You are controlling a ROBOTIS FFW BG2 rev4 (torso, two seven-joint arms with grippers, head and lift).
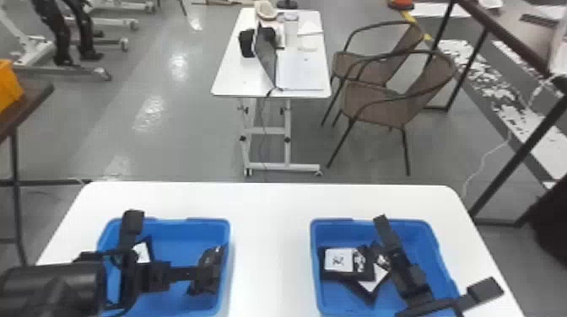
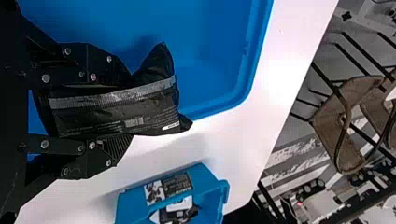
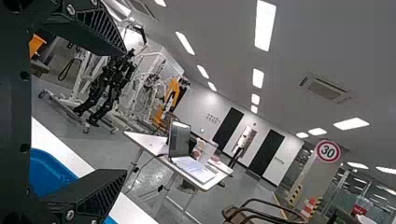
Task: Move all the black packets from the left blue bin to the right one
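I have 1 black packet (image 2: pixel 114 114) in the left gripper (image 1: pixel 206 276), creased, grey crimped strip and fine print showing, by the right wall of the left blue bin (image 1: pixel 177 227). 1 more, white-labelled packet (image 1: pixel 142 252) inside that bin. Right blue bin (image 1: pixel 358 229): I see at least 2 black packets (image 1: pixel 339 260), overlapping at different angles, white labels up.
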